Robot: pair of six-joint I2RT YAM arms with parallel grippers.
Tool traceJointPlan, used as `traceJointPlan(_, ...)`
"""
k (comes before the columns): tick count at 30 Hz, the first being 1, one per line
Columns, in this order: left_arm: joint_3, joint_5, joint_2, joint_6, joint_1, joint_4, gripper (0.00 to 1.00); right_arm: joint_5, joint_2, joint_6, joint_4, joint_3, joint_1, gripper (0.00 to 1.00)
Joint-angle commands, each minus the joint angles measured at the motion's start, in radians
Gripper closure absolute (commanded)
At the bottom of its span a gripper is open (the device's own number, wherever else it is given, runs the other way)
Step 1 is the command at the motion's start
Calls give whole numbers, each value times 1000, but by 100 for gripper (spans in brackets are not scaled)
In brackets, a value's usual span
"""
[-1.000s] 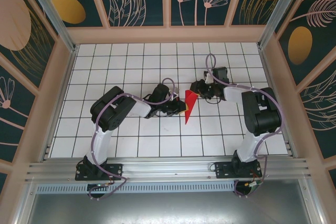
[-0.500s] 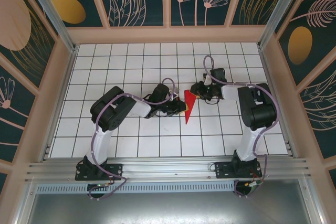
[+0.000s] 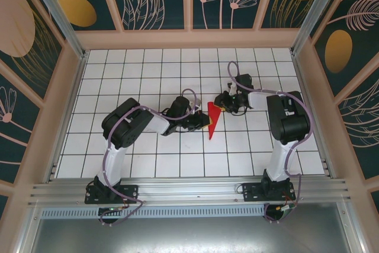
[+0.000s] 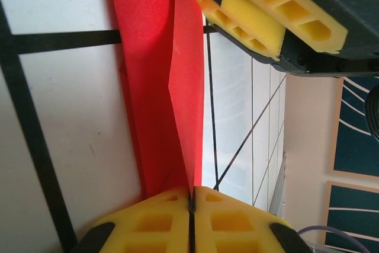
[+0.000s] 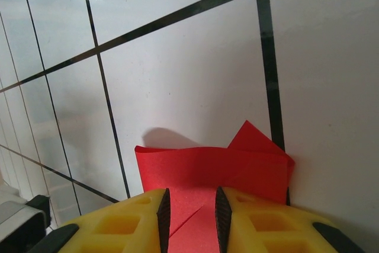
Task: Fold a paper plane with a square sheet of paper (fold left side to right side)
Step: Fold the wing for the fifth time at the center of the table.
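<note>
The red paper plane (image 3: 212, 120) lies mid-table as a narrow creased dart, its tip pointing toward the near edge. My left gripper (image 3: 205, 122) comes in from the left. In the left wrist view its yellow jaws (image 4: 191, 198) are shut on the edge of a raised flap of the red paper (image 4: 157, 87). My right gripper (image 3: 221, 104) sits at the dart's wide far end. In the right wrist view the right gripper (image 5: 190, 214) stands slightly open, its jaws straddling the red paper (image 5: 213, 167), whose folded layer stands up just ahead of them.
White grid tiles (image 3: 142, 69) cover the table, walled by a wooden frame (image 3: 189, 38) on three sides. The right gripper's yellow fingers (image 4: 266, 16) crowd the top of the left wrist view, close to the paper's far end.
The right arm's elbow has shifted slightly left and back while its gripper stays at the paper's far end. The paper and the left gripper have stayed in place.
</note>
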Motion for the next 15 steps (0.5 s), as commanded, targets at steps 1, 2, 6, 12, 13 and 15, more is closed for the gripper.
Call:
traceJointPlan(1, -59, -19, -74, 38, -3, -36, 79, 108, 55, -40, -85, -1, 3, 70)
traceJointPlan(2, -68, -21, -99, 42, -1, -40, 73, 108, 56, -39, -83, -4, 2, 70)
traceJointPlan(6, -96, -60, -203, 81, 11, -114, 63, 96, 54, -35, -69, -6, 6, 71)
traceJointPlan(12, -42, 1, -247, 117, 5, -163, 69, 92, 51, -36, -67, -1, 12, 71)
traceJointPlan(13, -17, 23, -233, 118, 0, -171, 70, 92, 54, -35, -67, 0, 12, 71)
traceJointPlan(15, 18, 54, -192, 114, -17, -179, 71, 90, 56, -35, -62, -1, 15, 71)
